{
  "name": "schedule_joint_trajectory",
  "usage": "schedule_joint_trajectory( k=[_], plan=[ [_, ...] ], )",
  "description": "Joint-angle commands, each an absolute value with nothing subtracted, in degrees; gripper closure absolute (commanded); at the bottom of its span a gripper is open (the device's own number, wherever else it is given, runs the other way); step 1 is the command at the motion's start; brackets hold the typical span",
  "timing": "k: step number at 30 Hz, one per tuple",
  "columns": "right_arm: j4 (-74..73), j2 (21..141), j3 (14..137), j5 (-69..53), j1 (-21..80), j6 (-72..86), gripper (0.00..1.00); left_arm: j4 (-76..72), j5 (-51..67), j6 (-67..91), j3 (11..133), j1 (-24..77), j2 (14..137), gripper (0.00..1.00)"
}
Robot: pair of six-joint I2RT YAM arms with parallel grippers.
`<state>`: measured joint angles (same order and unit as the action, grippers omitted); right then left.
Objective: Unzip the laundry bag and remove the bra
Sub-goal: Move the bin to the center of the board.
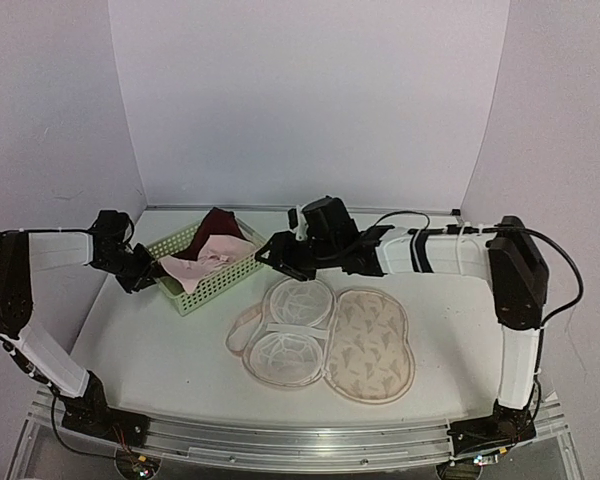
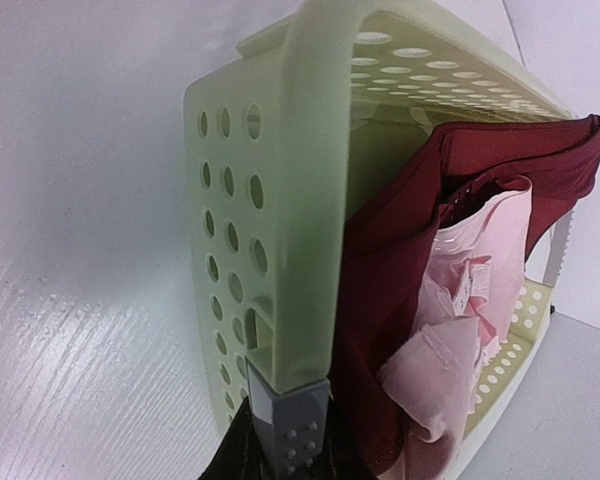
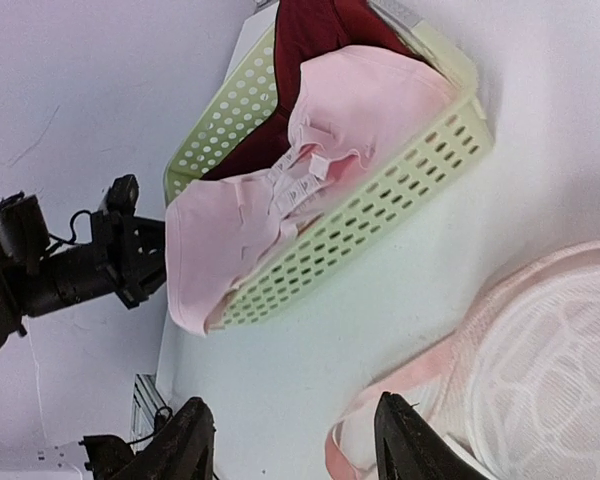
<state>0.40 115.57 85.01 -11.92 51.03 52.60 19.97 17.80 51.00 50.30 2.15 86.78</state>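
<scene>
White table (image 1: 150, 345) bears laundry bag (image 1: 368, 348); green basket (image 1: 220, 285)

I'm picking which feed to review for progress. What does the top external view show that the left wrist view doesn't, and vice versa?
Only the top external view: the laundry bag lying unzipped and open with no bra in it, and the right gripper near the right end of the green basket. Only the left wrist view: the left gripper up close, seemingly clamped on the basket's rim. Both: the basket with the bra inside.
</scene>
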Motion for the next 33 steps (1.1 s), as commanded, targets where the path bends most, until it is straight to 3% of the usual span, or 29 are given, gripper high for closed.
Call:
schedule_joint_trajectory(
  k=[1,16,27,30,33],
  plan=[
    [-0.74,103.84,77.07,-9.82,50.63,44.89,0.43,16.42,18.98,51.22,54.82,0.20,87.29,1.00],
    [-18.27,74.75,51.69,6.17,48.83,36.92,0.37,16.35,18.36,52.69,63.38,-2.53,96.25,1.00],
    [-28.34,63.44,38.16,8.35,45.70,41.89,0.29,15.83,19.34,53.61,65.03,-0.62,100.53,1.00],
    [-30.04,61.24,35.26,8.67,45.16,43.84,0.25,15.48,19.61,53.31,64.40,-0.62,100.59,0.95],
    [-31.36,60.64,32.98,8.72,44.79,46.01,0.24,15.38,20.61,52.80,64.05,-0.57,100.36,0.81]
  ],
)
